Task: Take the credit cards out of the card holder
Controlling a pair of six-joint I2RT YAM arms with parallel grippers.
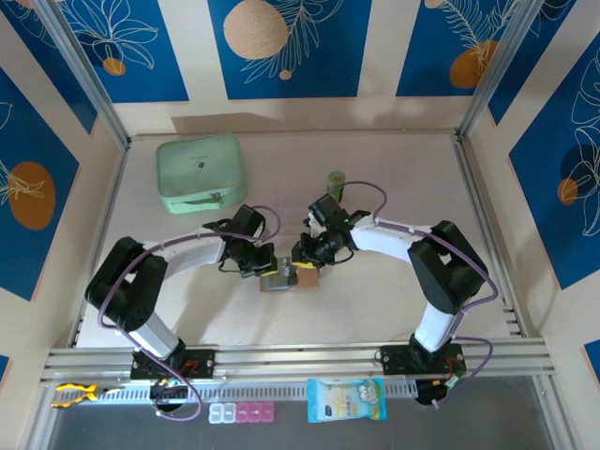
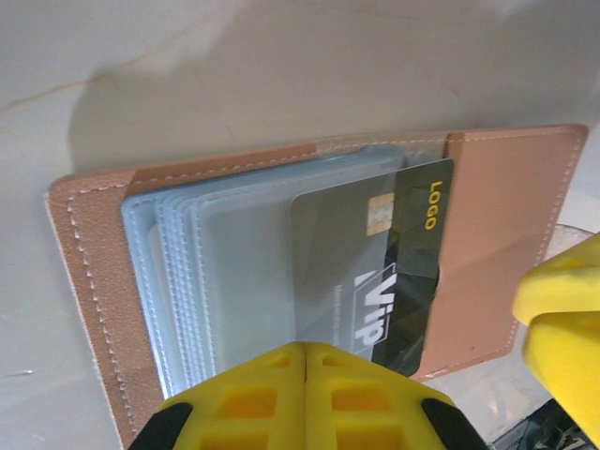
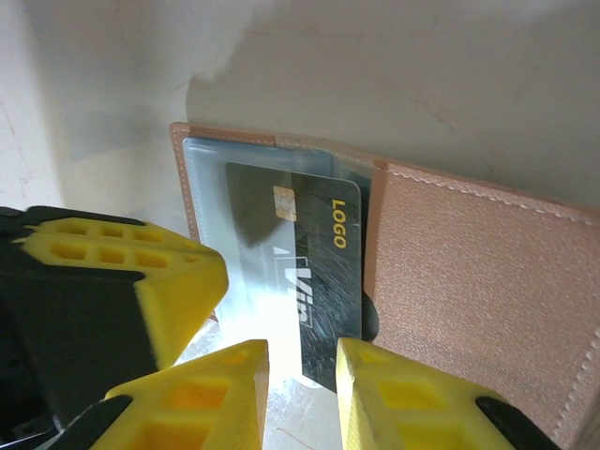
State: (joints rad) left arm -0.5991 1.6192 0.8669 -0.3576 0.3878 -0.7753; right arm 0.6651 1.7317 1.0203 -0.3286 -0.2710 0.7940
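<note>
Lying open, one card holder (image 2: 487,244) is overlapped by the left gripper (image 2: 305,361), fingers together; one credit card (image 3: 309,272) juts between the parted fingers of the right gripper (image 3: 302,375).

Mint-green case (image 1: 200,172), green cylinder (image 1: 335,181)

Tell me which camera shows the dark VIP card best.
Right wrist: the dark card shows nearly whole, chip and LOGO legible, its lower edge between the right fingers. Left wrist shows it half under clear sleeves. From the top it is too small to make out.
</note>
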